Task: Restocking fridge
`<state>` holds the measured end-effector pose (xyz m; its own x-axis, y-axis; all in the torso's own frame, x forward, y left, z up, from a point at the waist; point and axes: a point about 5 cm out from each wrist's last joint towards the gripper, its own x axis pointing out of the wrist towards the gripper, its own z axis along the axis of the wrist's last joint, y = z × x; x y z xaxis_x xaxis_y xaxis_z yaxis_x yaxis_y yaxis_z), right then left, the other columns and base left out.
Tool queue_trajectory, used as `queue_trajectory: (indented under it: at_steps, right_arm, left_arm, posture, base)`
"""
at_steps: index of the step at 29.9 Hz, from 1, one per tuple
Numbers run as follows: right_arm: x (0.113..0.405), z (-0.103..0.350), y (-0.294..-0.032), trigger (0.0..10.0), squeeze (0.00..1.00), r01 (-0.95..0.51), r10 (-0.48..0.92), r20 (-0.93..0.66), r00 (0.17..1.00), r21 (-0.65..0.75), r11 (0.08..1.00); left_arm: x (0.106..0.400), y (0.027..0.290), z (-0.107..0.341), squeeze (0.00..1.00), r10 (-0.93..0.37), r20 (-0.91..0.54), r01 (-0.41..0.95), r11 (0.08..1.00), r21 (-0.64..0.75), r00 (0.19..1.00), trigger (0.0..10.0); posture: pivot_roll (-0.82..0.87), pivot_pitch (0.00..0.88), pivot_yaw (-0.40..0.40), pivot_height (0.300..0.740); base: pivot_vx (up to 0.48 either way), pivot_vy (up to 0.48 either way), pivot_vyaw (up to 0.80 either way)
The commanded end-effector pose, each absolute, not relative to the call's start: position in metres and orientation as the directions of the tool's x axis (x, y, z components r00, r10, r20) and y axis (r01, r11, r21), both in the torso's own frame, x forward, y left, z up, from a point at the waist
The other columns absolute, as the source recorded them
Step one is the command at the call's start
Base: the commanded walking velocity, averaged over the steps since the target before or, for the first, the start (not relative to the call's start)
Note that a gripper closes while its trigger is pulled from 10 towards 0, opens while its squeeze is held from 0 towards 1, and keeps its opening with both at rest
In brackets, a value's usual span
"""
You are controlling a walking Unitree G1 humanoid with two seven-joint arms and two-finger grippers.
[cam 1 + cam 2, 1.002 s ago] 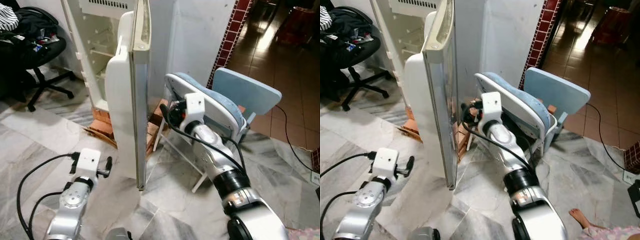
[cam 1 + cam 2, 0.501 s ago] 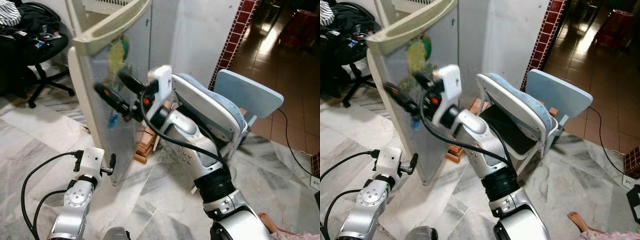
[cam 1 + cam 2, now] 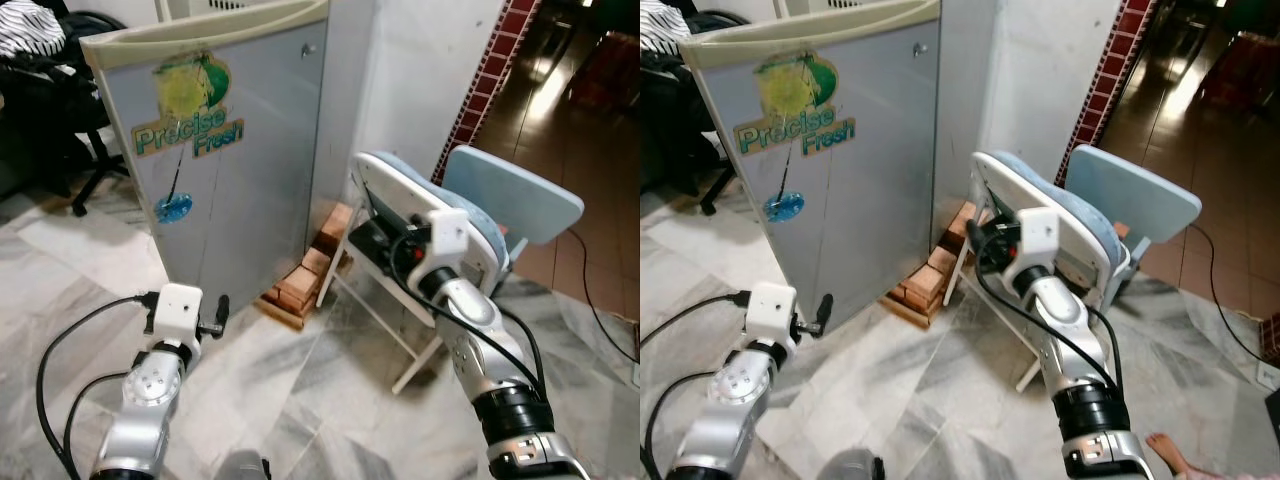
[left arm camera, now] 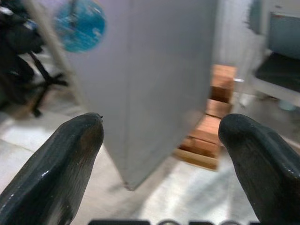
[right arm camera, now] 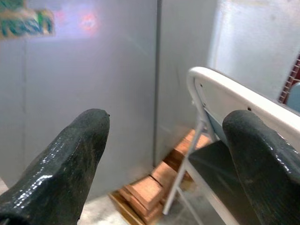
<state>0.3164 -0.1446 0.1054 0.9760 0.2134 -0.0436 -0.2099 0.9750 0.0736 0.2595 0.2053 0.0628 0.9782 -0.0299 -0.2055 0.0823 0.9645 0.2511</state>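
- Fridge door [image 3: 230,150] stands partly open, resting on bricks [image 3: 300,285] beside a folding chair [image 3: 440,220].
- Right gripper [image 5: 161,154] and left gripper [image 4: 161,154] hang spread wide, empty; the right one is close to the chair.

Grey-veined marble floor [image 3: 320,380] meets a white wall [image 3: 420,70] edged with red tiles [image 3: 490,80]. A folding chair [image 3: 1060,230] stands beside stacked bricks [image 3: 310,275]; a black office chair [image 3: 60,110] sits far left.

marble floor [image 3: 330,380] under fridge [image 3: 240,150], wooden blocks [image 3: 305,280], folding chair [image 3: 430,220]
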Motion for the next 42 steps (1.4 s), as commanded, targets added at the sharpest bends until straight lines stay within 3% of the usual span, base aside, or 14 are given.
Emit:
queue_trajectory:
  at_steps: [1,6,13,16,18,22,26,30,42]
  right_arm:
    - [0.313,0.106,-0.16,10.0,0.0,-0.139,0.141,-0.042,0.989,0.036,0.99]
    - [0.302,0.1,-0.187,10.0,0.0,-0.021,0.021,-0.07,0.997,-0.004,1.0]
    - [0.294,0.102,-0.19,10.0,0.0,-0.026,0.025,-0.04,0.999,-0.025,0.999]
    - [0.293,0.091,-0.19,10.0,0.0,0.098,-0.091,-0.077,0.993,0.095,0.991]
    - [0.291,0.089,-0.187,10.0,0.0,0.1,-0.091,-0.074,0.993,0.121,0.988]
    - [0.285,0.088,-0.179,10.0,0.0,0.081,-0.08,-0.045,0.996,0.033,0.996]
    - [0.277,0.081,-0.168,10.0,0.0,-0.015,0.014,-0.066,0.998,-0.014,1.0]
    - [0.27,0.067,-0.174,10.0,0.0,0.0,-0.002,-0.125,0.992,-0.015,1.0]
    - [0.27,0.07,-0.186,10.0,0.0,0.075,-0.071,-0.076,0.995,0.053,0.996]
  left_arm:
    - [0.264,0.206,0.078,0.0,-0.042,-0.153,0.081,0.963,0.259,0.987,10.0]
    - [0.269,0.193,0.106,0.0,-0.097,-0.063,0.109,0.965,0.238,0.993,10.0]
    - [0.258,0.186,0.089,0.0,-0.052,-0.067,0.066,0.971,0.229,0.996,10.0]
    - [0.257,0.185,0.079,0.0,0.007,-0.067,0.006,0.982,0.191,0.998,10.0]
    - [0.258,0.184,0.077,0.0,0.028,-0.07,-0.016,0.986,0.164,0.997,10.0]
    - [0.262,0.181,0.078,0.0,0.039,-0.072,-0.029,0.991,0.13,0.997,10.0]
    - [0.266,0.177,0.08,0.0,-0.012,-0.053,0.021,0.987,0.159,0.999,10.0]
    - [0.271,0.182,0.084,0.0,0.0,-0.042,0.007,0.987,0.163,0.999,10.0]
    - [0.27,0.186,0.079,0.0,0.027,-0.059,-0.019,0.991,0.13,0.998,10.0]
  posture:
    - [0.05,0.0,-0.041,0.74]
    - [0.03,0.0,-0.027,0.74]
    - [0.02,0.0,-0.032,0.74]
    - [0.02,0.0,-0.036,0.74]
    - [0.02,0.0,-0.033,0.74]
    - [0.01,0.0,-0.022,0.74]
    - [-0.01,0.0,-0.013,0.74]
    - [-0.01,0.0,-0.017,0.74]
    - [-0.01,0.0,-0.011,0.74]
  base:
    - [0.0,0.48,0.0]
    - [0.0,0.48,0.0]
    - [0.0,0.48,0.0]
    - [0.0,0.48,0.0]
    - [0.0,0.48,0.0]
    - [0.0,0.48,0.0]
    - [0.0,0.48,0.0]
    - [0.0,0.48,0.0]
    - [0.0,0.48,-0.2]
